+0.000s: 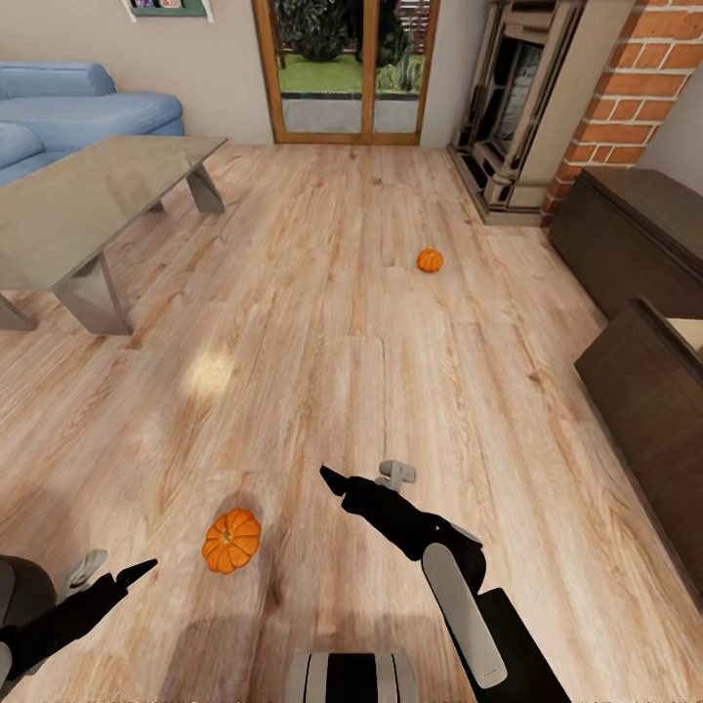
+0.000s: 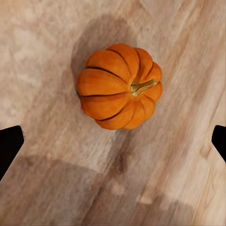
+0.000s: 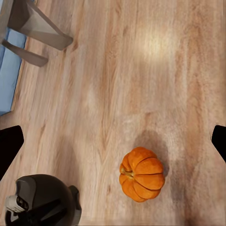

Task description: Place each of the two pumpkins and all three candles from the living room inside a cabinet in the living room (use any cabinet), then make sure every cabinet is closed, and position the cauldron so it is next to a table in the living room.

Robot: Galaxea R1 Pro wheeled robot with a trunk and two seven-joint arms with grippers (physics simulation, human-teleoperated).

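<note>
One orange pumpkin (image 1: 231,540) lies on the wood floor close in front of me, between my two arms. My left gripper (image 1: 112,572) hovers just left of it, open, and looks straight down on this pumpkin (image 2: 120,86) beyond its spread fingertips (image 2: 9,147). My right gripper (image 1: 361,476) hangs open to the right of it, with the same pumpkin (image 3: 141,174) apart from its fingers. A second pumpkin (image 1: 430,260) sits farther off near the fireplace. The dark cabinet (image 1: 635,229) runs along the right wall, one drawer (image 1: 649,391) pulled out. The table (image 1: 88,195) stands at the left. Candles are out of view, but the cauldron shows at the left edge, by my left gripper.
A blue sofa (image 1: 68,107) sits behind the table. A brick fireplace (image 1: 517,98) and a glass door (image 1: 347,68) close the far end. Wood floor (image 1: 342,342) stretches between table and cabinet. The table's angled leg (image 3: 33,33) appears in the right wrist view.
</note>
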